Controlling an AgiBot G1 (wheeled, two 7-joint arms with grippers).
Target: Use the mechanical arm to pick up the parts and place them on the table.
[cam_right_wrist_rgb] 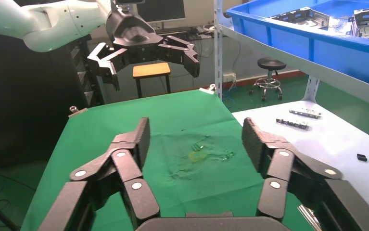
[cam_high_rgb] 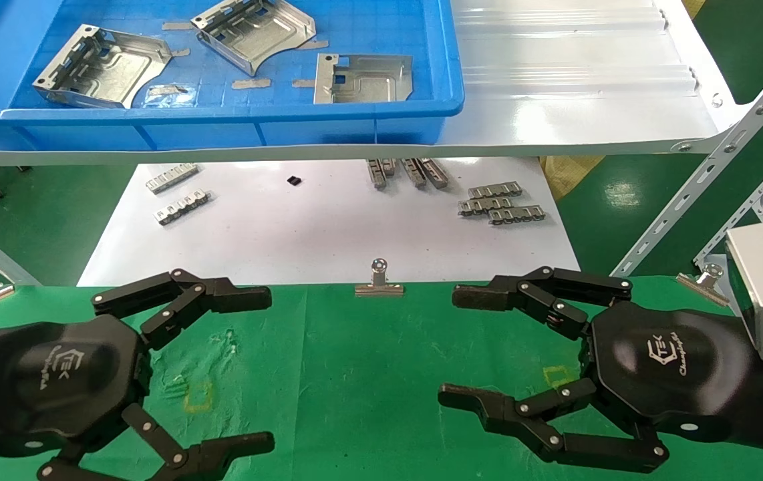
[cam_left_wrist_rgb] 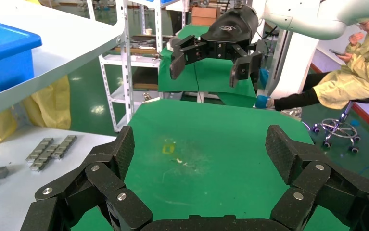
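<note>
Three parts [cam_high_rgb: 104, 67] [cam_high_rgb: 254, 32] [cam_high_rgb: 365, 79] lie in the blue bin [cam_high_rgb: 221, 123] up on the white shelf [cam_high_rgb: 575, 87], far from the robot; none has reached the table [cam_high_rgb: 355, 374], so I'd judge the job is at its very start, with both hands waiting. From the head view, the left hand [cam_high_rgb: 208, 367] and the right hand [cam_high_rgb: 508, 361] hover well above the green cloth, one on each side, fingers spread wide and holding nothing. Each part is a silvery stamped plate, roughly square, with one corner cut in a curve, raised lines on its face and a folded slotted edge; the left and middle ones sit askew, the right one squarer to the bin wall. Small slotted strips [cam_high_rgb: 498, 204] lie on the white sheet [cam_high_rgb: 328, 227] under the shelf, and a clip [cam_high_rgb: 379, 280] pins the cloth's far edge. The next move, as I see it, calls for one hand to rise over the bin's near wall and close on a plate's folded edge.

Left wrist view: its own fingers [cam_left_wrist_rgb: 120, 154] gape over bare cloth, the right hand off beyond, also open.

Right wrist view: its fingers [cam_right_wrist_rgb: 134, 144] are spread too; the bin shows on the shelf, its plates hard to make out from here.
</note>
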